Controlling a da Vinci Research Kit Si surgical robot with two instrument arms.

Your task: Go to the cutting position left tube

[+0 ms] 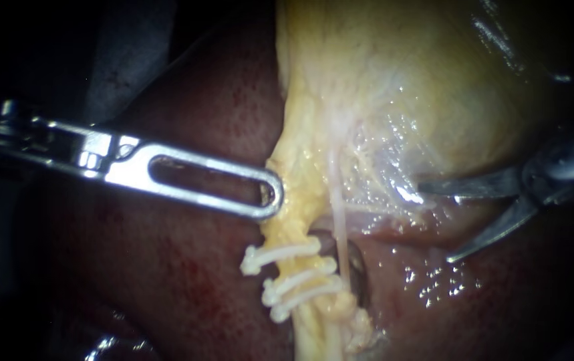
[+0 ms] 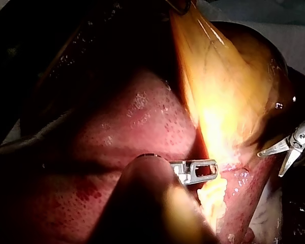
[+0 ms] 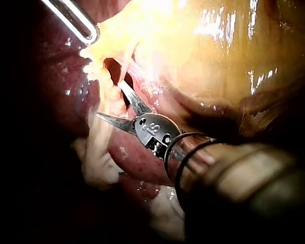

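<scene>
The left tube point(image 1: 295, 230) is a yellow strand running down from the gallbladder point(image 1: 420, 80), with three white clips point(image 1: 297, 274) across it. A thin pale tube point(image 1: 340, 230) runs just right of it. My left instrument point(image 1: 272, 194) comes over the liver point(image 1: 186, 267), its slotted jaws shut on the yellow tissue above the clips. My right instrument point(image 1: 435, 222) has curved blades standing open, well to the right of both tubes and holding nothing. In the right wrist view the open blades point(image 3: 109, 100) point at the thin pale tube.
Wet dark-red liver surface lies under and right of the tubes, with a dark hollow point(image 1: 357, 271) behind the clips. In the left wrist view my left instrument point(image 2: 213, 169) meets the yellow strand, and my right instrument point(image 2: 270, 164) stands open beyond the gallbladder point(image 2: 229, 96).
</scene>
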